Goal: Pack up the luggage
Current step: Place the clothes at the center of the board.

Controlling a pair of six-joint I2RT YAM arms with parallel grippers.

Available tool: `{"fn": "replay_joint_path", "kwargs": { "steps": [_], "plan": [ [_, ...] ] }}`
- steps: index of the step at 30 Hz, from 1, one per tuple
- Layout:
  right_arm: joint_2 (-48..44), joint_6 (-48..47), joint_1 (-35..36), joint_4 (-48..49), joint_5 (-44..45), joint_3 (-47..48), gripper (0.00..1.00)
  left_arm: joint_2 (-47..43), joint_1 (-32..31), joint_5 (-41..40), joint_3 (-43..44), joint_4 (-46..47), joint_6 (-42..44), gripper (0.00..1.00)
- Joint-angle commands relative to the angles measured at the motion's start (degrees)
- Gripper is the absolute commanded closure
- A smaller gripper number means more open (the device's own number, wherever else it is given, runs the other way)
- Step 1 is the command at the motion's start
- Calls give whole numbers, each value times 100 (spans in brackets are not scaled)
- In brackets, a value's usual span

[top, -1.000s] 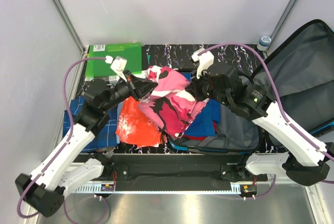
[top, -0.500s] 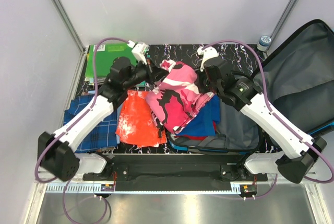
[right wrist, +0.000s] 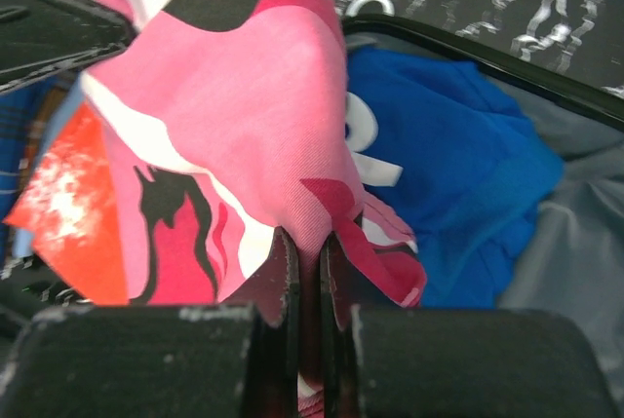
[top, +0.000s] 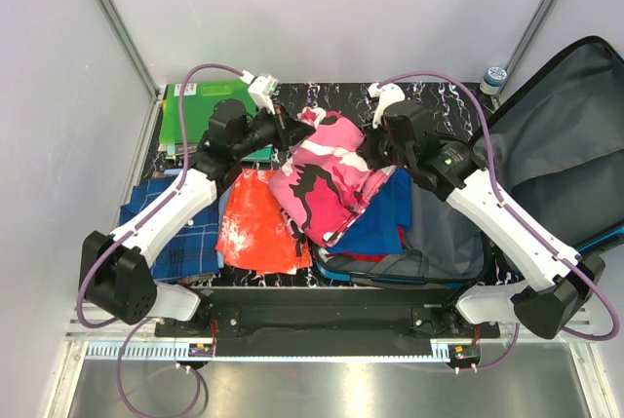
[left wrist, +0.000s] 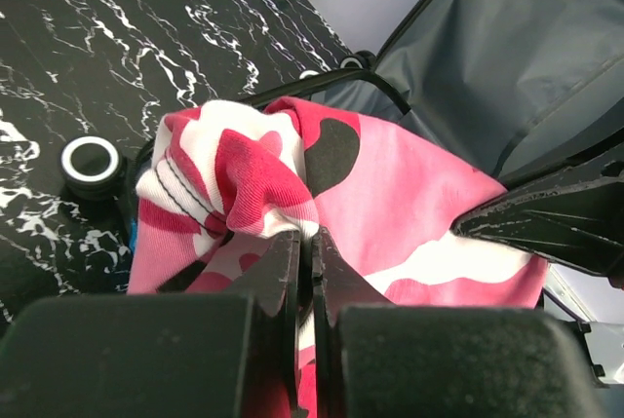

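Partly packed: the luggage (top: pixel 453 243), open at the right of the surface (top: pixel 322 101), holds a blue garment (top: pixel 385 223), the left tool (left wrist: pixel 310 243) and right tool (right wrist: pixel 307 243) both pinch a pink garment (top: pixel 327 170) tight above its rim, and the orange cloth (top: pixel 255 228) and plaid cloth (top: pixel 185 233) lie outside

Looked like a robotics lab test cell, not a home. The black marble-print tabletop (top: pixel 429 101) was boxed in by plain white panels (top: pixel 322 9) behind it, with aluminium frame posts (top: pixel 112 19) at its back corners. Arm bases (top: pixel 487 306) were bolted to a black rail (top: pixel 322 321) at its near edge. Purple cables (top: pixel 210 72) looped above it, and a bare steel bench (top: pixel 370 384) sat in front.
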Motion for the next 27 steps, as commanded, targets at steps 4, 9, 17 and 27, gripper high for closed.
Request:
{"fn": "replay_joint_path", "kwargs": {
  "steps": [4,9,17,27],
  "plan": [
    [47,75,139,946,-1619,656,100,-1073,79,222,-193,414,33,100],
    [275,-127,736,894,-1858,1175,100,-1821,97,-59,-509,125,33,100],
    [478,-57,1624,858,-2077,1614,100,-3447,97,-1271,-1089,-1088,42,100],
    [548,303,2266,858,-2367,1712,100,-5065,106,-2169,-1178,-2477,-503,100]
  ]
}}
